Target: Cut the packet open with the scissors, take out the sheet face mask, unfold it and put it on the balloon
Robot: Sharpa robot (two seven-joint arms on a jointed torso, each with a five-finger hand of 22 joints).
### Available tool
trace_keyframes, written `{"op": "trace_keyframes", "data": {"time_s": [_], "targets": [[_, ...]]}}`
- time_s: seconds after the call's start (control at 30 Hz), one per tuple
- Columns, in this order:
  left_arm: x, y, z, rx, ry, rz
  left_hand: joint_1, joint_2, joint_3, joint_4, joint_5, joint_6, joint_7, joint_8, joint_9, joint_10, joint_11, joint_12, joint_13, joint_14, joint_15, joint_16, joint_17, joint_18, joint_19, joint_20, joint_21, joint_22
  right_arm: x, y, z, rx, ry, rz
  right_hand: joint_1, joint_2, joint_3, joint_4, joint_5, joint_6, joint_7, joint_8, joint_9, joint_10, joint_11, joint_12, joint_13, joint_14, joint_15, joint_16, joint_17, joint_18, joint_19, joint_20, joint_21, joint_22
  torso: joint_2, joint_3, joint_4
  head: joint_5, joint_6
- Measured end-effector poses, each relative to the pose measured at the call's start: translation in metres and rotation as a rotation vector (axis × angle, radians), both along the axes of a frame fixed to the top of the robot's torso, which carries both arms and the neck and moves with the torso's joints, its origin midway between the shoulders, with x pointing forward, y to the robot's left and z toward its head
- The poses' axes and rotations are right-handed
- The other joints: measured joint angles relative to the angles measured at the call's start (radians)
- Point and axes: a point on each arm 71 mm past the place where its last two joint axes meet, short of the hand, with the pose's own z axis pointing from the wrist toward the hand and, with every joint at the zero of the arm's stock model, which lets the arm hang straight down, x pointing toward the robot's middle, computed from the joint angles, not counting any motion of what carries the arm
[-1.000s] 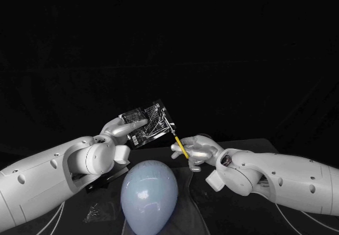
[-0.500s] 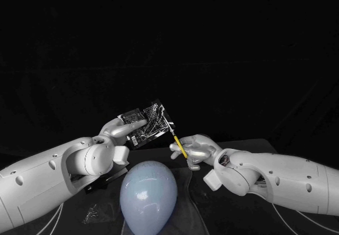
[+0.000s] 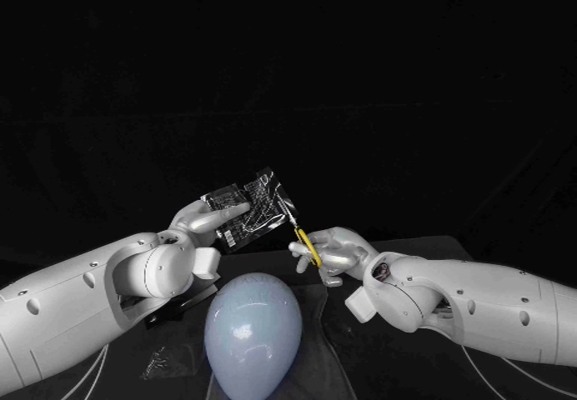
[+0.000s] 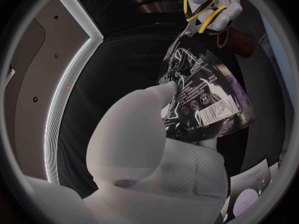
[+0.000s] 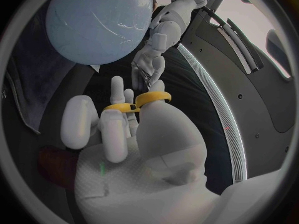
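Note:
My left hand [image 3: 207, 219] holds the dark shiny mask packet [image 3: 253, 208] up above the table; the packet [image 4: 202, 97] fills the middle of the left wrist view, pinched by my fingers [image 4: 140, 119]. My right hand [image 3: 331, 254] grips the yellow-handled scissors [image 3: 305, 242], blades pointing up at the packet's lower right corner. The yellow loops [image 5: 140, 102] sit around my right fingers, and the scissors [image 4: 206, 10] meet the packet's edge in the left wrist view. The pale blue balloon [image 3: 250, 333] stands near the front of the table, below both hands, and the balloon [image 5: 99, 20] also appears beyond my right hand.
A small dark scrap [image 3: 157, 361] lies on the table to the left of the balloon. A dark grey cloth lies beneath and around the balloon's base.
My right hand has crept slightly left and up with the scissors, bringing the blades closer against the packet's corner. The left hand and packet have stayed nearly still.

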Motion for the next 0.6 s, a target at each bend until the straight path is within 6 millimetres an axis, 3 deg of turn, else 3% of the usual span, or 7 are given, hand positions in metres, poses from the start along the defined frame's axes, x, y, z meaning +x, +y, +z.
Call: {"op": "trace_keyframes", "data": {"time_s": [0.17,0.23,0.43,0.5,0.53,0.57,0.6], "targets": [[-0.0001,0.0,0.0001,0.0,0.0,0.0,0.0,0.0,0.0,0.0,-0.001,0.0,0.0,0.0,0.0,0.0,0.0,0.0,0.0,0.0,0.0,0.0,0.0,0.0,0.0,0.0,0.0,0.0,0.0004,-0.0004,0.0,0.001,-0.001,-0.005,-0.004,0.007,0.002,-0.006,0.0,0.021,-0.014,0.024,0.023,0.005,-0.003,0.048,0.061,-0.001,-0.011,0.0,0.003,0.0,0.008,-0.011,0.013,0.0,0.0,0.0,-0.0001,-0.001,-0.001],[-0.0002,0.0,0.0001,0.0,0.0,-0.001,0.0,0.0,0.0,0.0,-0.002,0.0,0.0,0.0,0.0,0.0,0.0,0.0,0.0,0.0,0.0,0.0,0.0,0.0,0.0,0.0,0.0,0.0,0.0005,-0.0005,0.0,0.001,-0.002,-0.007,-0.004,0.02,0.001,-0.007,0.0,0.029,-0.022,0.035,0.035,0.011,-0.008,0.069,0.088,0.0,-0.018,0.004,0.003,0.0,0.013,-0.017,0.021,0.0,0.0,0.0004,-0.0001,-0.001,-0.001],[-0.0004,-0.0002,-0.0001,-0.001,-0.001,-0.002,-0.003,-0.003,0.0,0.0,0.002,0.0,0.0,0.0,0.0,0.0,0.0,0.0,0.0,0.0,0.0,0.0,0.0,0.0,0.0,0.0,0.0,0.0,0.0009,-0.0008,0.0,0.001,-0.002,-0.009,-0.007,0.022,0.001,-0.013,0.0,0.032,-0.025,0.043,0.05,0.003,-0.016,0.095,0.134,0.0,-0.018,0.004,0.003,0.0,0.012,-0.025,0.022,-0.001,0.0,0.0007,-0.0004,0.001,-0.001],[-0.0002,0.0,-0.0001,-0.001,-0.001,-0.002,-0.002,-0.002,0.0,0.0,0.002,0.0,0.0,0.0,0.0,0.0,0.0,0.0,0.0,0.0,0.0,0.0,0.0,0.0,0.0,0.0,0.0,0.0,0.001,-0.0011,0.0,0.001,-0.002,-0.008,-0.009,0.021,0.001,-0.013,0.0,0.01,-0.015,0.028,0.049,-0.011,-0.031,0.076,0.137,-0.002,-0.019,0.004,0.003,-0.001,0.011,-0.025,0.01,-0.001,0.0,0.0007,-0.0005,0.002,0.0],[-0.0001,0.0002,-0.0002,0.0,-0.001,-0.001,-0.002,-0.002,0.0,0.0,0.002,0.0,0.0,-0.001,0.0,0.0,0.0,0.0,0.0,0.0,0.0,0.0,0.0,0.0,0.0,0.0,0.0,0.0,0.0009,-0.0015,0.0,0.001,-0.001,-0.008,-0.027,0.014,0.001,-0.013,0.0,-0.015,-0.001,0.002,0.042,-0.009,-0.057,0.042,0.131,0.001,-0.016,0.004,0.003,0.0,0.003,-0.018,-0.001,-0.001,0.0,0.0007,-0.0006,0.003,0.0],[0.0,0.0004,-0.0002,0.0,-0.001,-0.001,-0.002,-0.002,0.0,0.0,0.002,0.0,0.0,-0.001,0.0,0.0,0.0,0.0,0.0,0.0,0.0,0.0,0.0,0.0,0.0,0.0,0.0,0.0,0.0009,-0.0018,0.0,0.001,-0.001,-0.008,-0.037,0.005,0.002,-0.015,0.0,-0.041,0.012,-0.026,0.032,-0.026,-0.064,0.003,0.113,0.0,-0.001,0.004,0.003,0.0,-0.006,-0.008,-0.01,-0.001,0.0,0.0007,-0.0006,0.003,0.0],[0.0001,0.0007,-0.0003,0.0,-0.001,0.0,-0.002,-0.002,0.0,0.0,0.002,0.0,0.0,-0.002,0.0,0.0,0.0,0.0,0.0,0.0,0.0,0.0,0.0,0.0,0.0,0.0,0.0,0.0,0.0009,-0.0023,0.0,0.0,-0.001,-0.008,-0.044,-0.003,0.004,-0.016,0.0,-0.059,0.026,-0.051,0.023,-0.052,-0.054,-0.031,0.094,-0.001,0.011,0.004,0.003,0.0,-0.013,-0.001,-0.017,-0.001,0.0,0.0008,-0.0006,0.004,0.0]]}}
